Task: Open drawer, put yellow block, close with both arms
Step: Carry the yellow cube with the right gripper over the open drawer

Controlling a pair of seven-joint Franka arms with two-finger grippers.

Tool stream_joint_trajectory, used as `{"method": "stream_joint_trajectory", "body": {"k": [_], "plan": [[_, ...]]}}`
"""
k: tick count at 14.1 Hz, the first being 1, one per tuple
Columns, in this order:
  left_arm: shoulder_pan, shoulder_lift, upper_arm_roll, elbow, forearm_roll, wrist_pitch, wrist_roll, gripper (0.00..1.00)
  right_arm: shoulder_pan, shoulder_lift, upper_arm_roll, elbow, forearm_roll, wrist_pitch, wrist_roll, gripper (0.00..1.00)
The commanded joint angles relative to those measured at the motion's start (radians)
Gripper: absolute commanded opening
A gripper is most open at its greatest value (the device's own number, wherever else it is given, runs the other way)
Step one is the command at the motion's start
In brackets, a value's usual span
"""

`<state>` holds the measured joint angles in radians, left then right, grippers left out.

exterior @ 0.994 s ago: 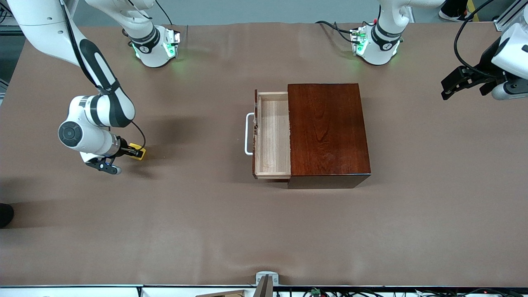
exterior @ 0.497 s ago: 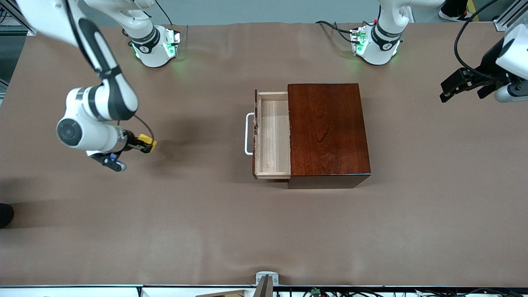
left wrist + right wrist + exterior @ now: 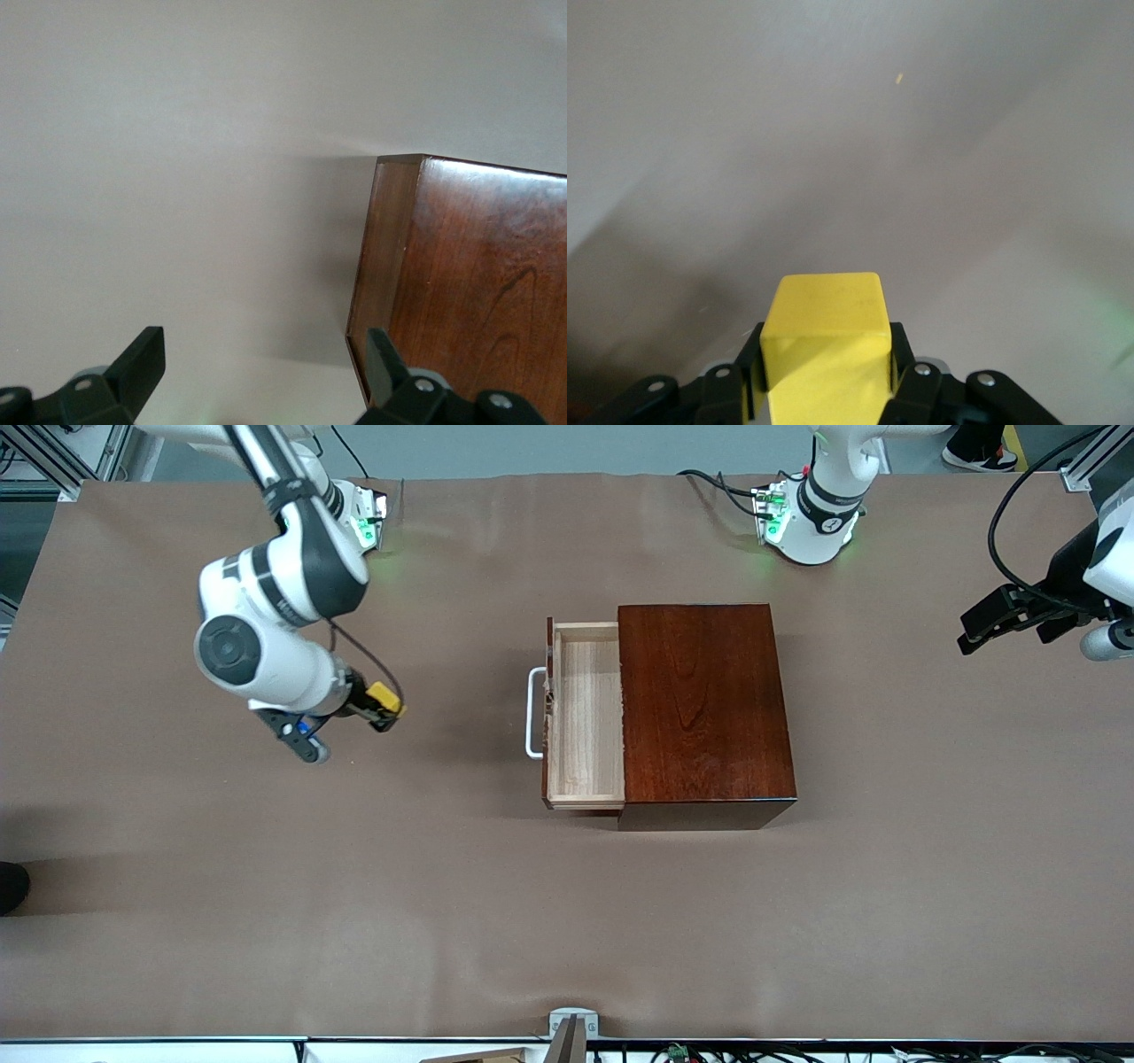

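Observation:
The drawer [image 3: 585, 717] stands pulled out of the dark mahogany box [image 3: 704, 708], its pale wood tray empty and its white handle [image 3: 533, 713] toward the right arm's end of the table. My right gripper [image 3: 383, 707] is shut on the yellow block [image 3: 385, 697] and holds it up over the bare table between the right arm's end and the drawer handle. The block fills the space between the fingers in the right wrist view [image 3: 826, 341]. My left gripper [image 3: 997, 620] is open and empty over the left arm's end of the table. Its wrist view shows a corner of the box [image 3: 461, 266].
The brown table cover [image 3: 443, 886] spreads flat all round the box. The two arm bases [image 3: 341, 527] [image 3: 806, 522] glow green along the edge farthest from the front camera. A small metal bracket [image 3: 571, 1023] sits at the nearest edge.
My right gripper has lifted the yellow block off the table and carried it toward the drawer. My left gripper has shifted slightly and stays open.

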<state>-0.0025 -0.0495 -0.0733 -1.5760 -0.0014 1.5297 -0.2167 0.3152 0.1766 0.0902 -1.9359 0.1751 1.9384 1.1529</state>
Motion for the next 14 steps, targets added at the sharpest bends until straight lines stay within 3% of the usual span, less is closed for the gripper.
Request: {"method": "stream_joint_trajectory", "body": {"k": [1,9,14], "plan": [[0.018,-0.003,-0.014,0.022,-0.022,-0.026,0.011,1.0,0.097,0.012,-0.01,0.098,0.02,-0.03,0.213,0.0],[0.019,-0.004,-0.011,0.024,-0.02,-0.029,0.002,1.0,0.289,0.135,-0.012,0.343,0.069,-0.019,0.729,0.0],[0.019,-0.006,-0.013,0.022,-0.02,-0.029,0.0,1.0,0.399,0.23,-0.014,0.413,0.061,0.02,0.93,0.0]]}}
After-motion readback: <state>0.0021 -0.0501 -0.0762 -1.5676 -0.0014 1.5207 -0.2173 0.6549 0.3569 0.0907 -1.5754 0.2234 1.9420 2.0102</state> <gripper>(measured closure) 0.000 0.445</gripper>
